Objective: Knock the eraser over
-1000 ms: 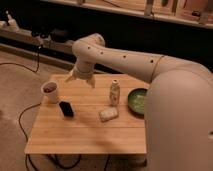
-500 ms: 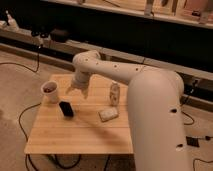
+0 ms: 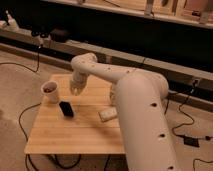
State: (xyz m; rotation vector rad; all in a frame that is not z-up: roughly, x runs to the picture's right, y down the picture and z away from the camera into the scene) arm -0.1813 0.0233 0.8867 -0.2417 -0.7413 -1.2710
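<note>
The eraser point(image 3: 66, 109) is a small black block standing on the wooden table point(image 3: 75, 132), just right of and in front of the white mug point(image 3: 50, 92). My gripper point(image 3: 75, 90) hangs from the white arm above the table's back part, a short way behind and to the right of the eraser and beside the mug. It does not touch the eraser. The arm point(image 3: 135, 100) sweeps in from the right and fills much of the view.
A pale beige sponge-like block point(image 3: 106, 115) lies at the table's middle right, partly behind the arm. Cables run over the floor at left and right. A dark shelf unit stands behind the table.
The gripper has moved left and down toward the mug and the eraser. The arm now covers the table's right side, hiding part of the small bottle and all of the green bowl seen earlier.
</note>
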